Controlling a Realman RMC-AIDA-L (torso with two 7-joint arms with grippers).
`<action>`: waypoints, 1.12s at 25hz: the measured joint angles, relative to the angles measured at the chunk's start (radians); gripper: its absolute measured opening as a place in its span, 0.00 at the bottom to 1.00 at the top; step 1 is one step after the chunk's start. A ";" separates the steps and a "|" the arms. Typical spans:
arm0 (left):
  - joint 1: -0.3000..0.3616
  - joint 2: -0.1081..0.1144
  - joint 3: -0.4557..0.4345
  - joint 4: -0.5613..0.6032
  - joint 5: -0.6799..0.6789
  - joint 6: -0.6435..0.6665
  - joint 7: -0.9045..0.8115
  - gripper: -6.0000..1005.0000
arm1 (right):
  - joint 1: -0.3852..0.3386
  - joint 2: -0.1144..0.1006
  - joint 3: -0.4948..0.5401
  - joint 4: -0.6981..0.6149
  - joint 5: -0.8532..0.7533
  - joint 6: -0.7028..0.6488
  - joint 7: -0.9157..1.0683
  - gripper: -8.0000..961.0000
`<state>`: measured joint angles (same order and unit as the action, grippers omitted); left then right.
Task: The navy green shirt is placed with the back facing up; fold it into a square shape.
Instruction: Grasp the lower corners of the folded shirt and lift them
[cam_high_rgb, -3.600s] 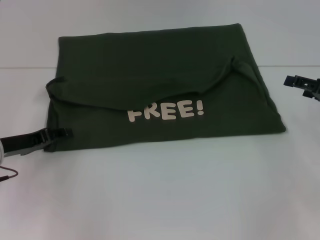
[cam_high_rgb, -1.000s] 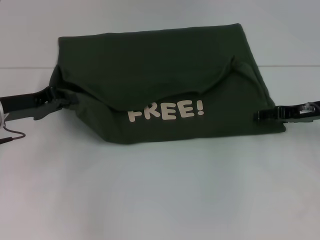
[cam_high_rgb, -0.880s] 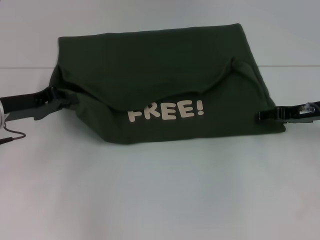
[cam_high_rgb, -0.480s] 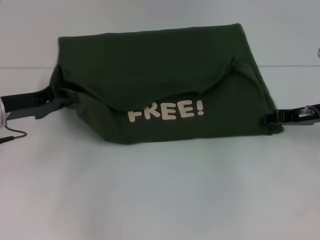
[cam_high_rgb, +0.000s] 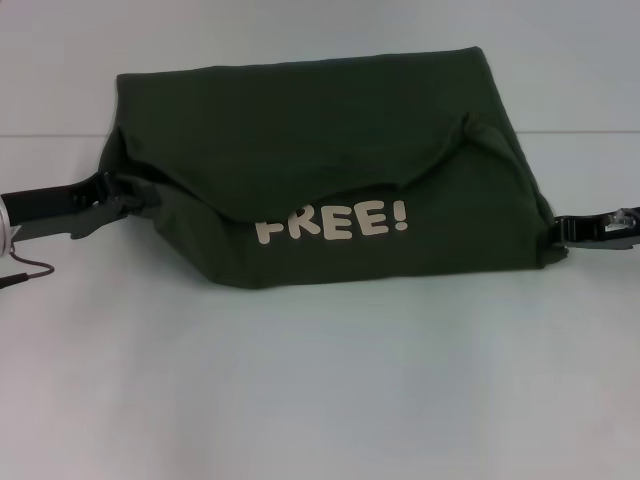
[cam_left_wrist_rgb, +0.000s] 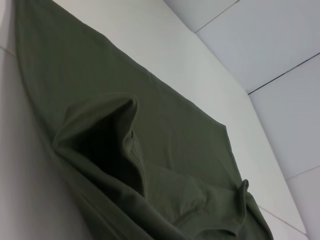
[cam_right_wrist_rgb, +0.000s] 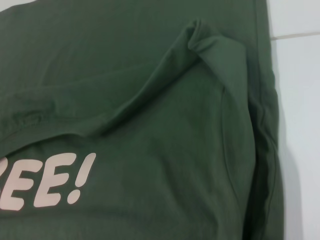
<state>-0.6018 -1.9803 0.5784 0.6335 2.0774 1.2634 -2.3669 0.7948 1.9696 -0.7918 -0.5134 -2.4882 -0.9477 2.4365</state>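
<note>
With the navy green shirt (cam_high_rgb: 330, 170) lying partly folded mid-counter (cam_high_rgb: 320, 380), the left pincer (cam_high_rgb: 112, 198) clamps its left edge and the right pincer (cam_high_rgb: 572, 230) is at its right edge, so you lift both evenly to avoid skew.

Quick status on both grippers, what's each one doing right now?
Left gripper: closed on the left edge of the navy green shirt.
Right gripper: at the shirt's right edge; open or shut cannot be told.
</note>
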 joint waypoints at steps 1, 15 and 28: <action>0.000 0.000 0.000 0.000 0.000 0.001 0.000 0.01 | 0.000 -0.001 0.000 -0.001 0.000 -0.001 0.001 0.07; 0.007 0.046 0.027 0.008 0.078 0.141 -0.003 0.01 | -0.106 0.005 0.087 -0.190 0.003 -0.284 0.001 0.03; 0.064 0.083 0.026 0.078 0.228 0.424 0.007 0.01 | -0.257 -0.003 0.151 -0.327 0.003 -0.666 -0.013 0.04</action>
<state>-0.5381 -1.8971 0.6048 0.7115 2.3050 1.6870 -2.3601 0.5373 1.9667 -0.6411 -0.8406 -2.4855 -1.6135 2.4240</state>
